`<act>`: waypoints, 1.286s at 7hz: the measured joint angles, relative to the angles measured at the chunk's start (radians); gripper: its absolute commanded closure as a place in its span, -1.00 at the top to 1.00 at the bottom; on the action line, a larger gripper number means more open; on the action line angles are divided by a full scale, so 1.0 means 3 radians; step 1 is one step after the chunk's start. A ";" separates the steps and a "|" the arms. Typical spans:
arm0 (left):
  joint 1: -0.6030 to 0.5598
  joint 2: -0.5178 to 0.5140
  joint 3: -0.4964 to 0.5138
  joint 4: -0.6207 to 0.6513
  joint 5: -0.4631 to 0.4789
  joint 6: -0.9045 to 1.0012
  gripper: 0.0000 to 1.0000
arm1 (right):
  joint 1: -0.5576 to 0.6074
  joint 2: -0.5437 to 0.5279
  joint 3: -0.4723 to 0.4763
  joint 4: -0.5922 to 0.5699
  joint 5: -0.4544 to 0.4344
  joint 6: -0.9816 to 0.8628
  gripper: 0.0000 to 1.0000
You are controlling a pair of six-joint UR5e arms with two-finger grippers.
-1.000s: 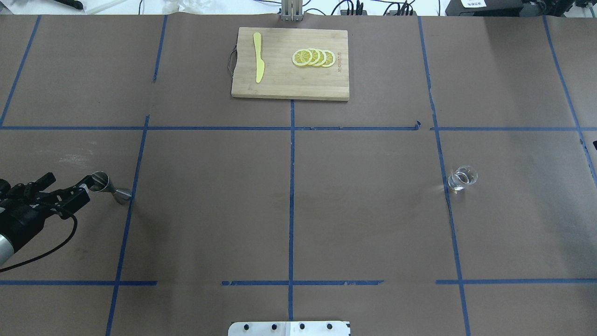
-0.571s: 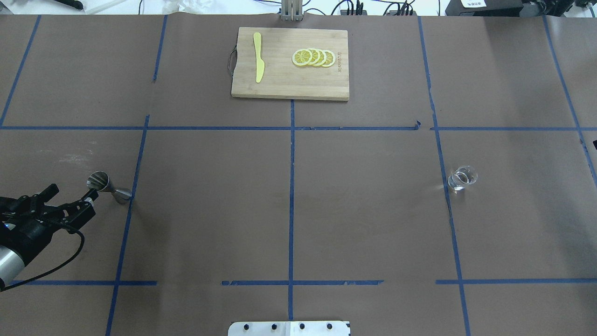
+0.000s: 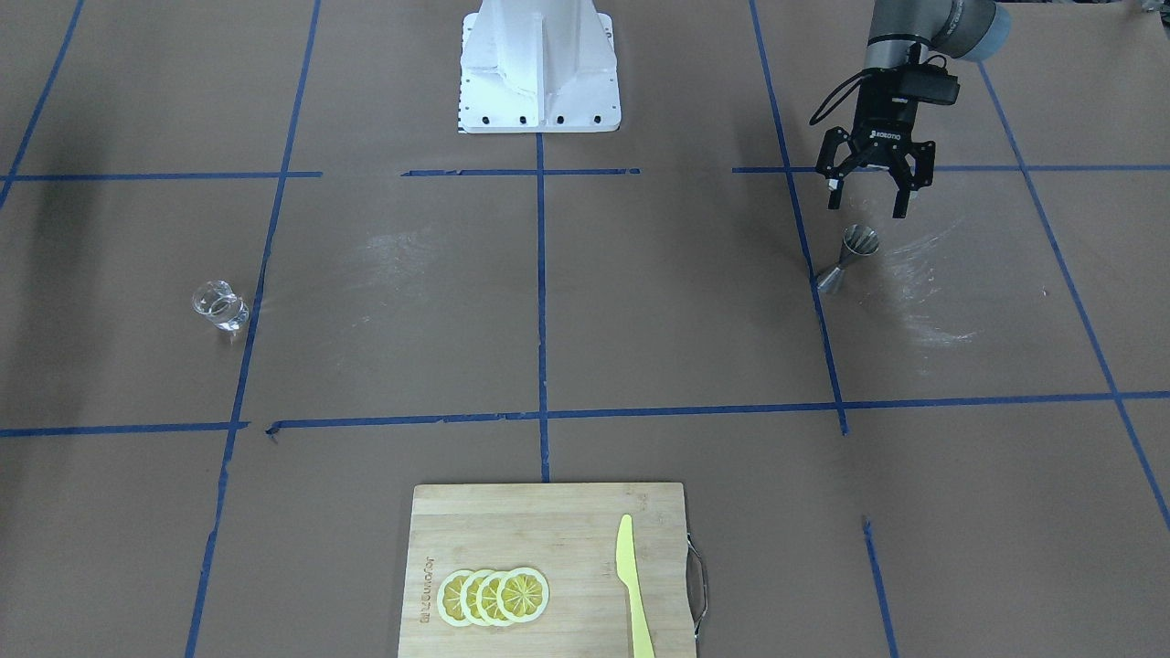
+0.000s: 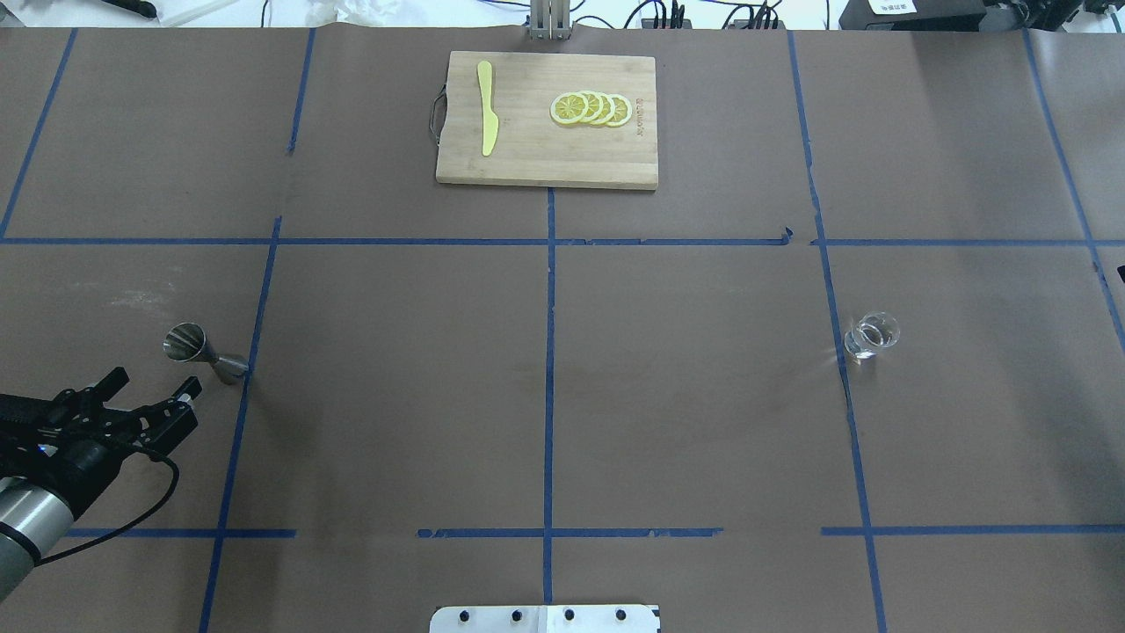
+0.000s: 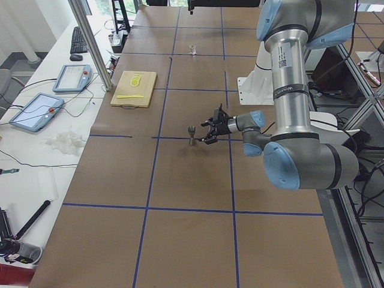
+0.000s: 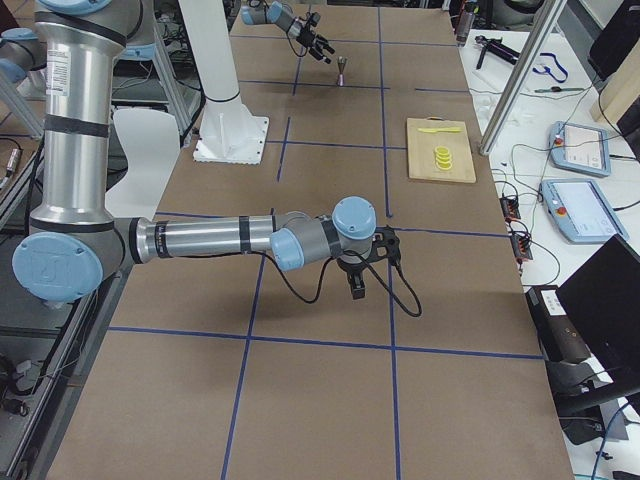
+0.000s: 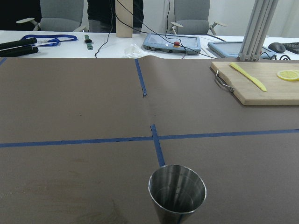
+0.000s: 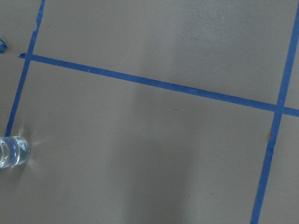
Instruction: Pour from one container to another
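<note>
L hand (image 4: 156,380) fingers apart, empty, just beside jigger (image 4: 204,353); R hand (image 6: 357,288) open, empty. Risk: I clip the narrow jigger & tip it; glass (image 4: 870,337) well apart.

Left arm: reaches forward, low and nearly flat.
Left gripper (image 4: 156,383): its two fingers are wide apart, holding nothing, with the tips pointing forward.
Right arm: stretches far out, long and flat.
Right gripper (image 6: 360,283): points down; its fingers are wide apart.
</note>
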State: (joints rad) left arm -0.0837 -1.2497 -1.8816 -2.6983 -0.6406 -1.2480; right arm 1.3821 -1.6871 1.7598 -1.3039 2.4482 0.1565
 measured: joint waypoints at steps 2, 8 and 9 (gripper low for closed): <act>0.0007 -0.0168 0.0196 -0.0001 0.0096 -0.0002 0.98 | 0.0000 -0.0001 -0.0008 0.0000 -0.0003 0.0000 1.00; -0.0012 -0.0517 0.0634 -0.0059 0.0115 -0.0002 0.97 | 0.0000 -0.0005 -0.0026 -0.0005 -0.0014 -0.0005 1.00; -0.0051 -0.0515 0.0634 -0.0062 0.0111 -0.0002 0.97 | 0.0000 -0.0004 -0.0028 -0.0005 -0.0015 -0.0005 1.00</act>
State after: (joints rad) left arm -0.0989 -1.4043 -1.6914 -2.7169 -0.6074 -1.2487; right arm 1.3821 -1.6884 1.7514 -1.3054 2.4438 0.1550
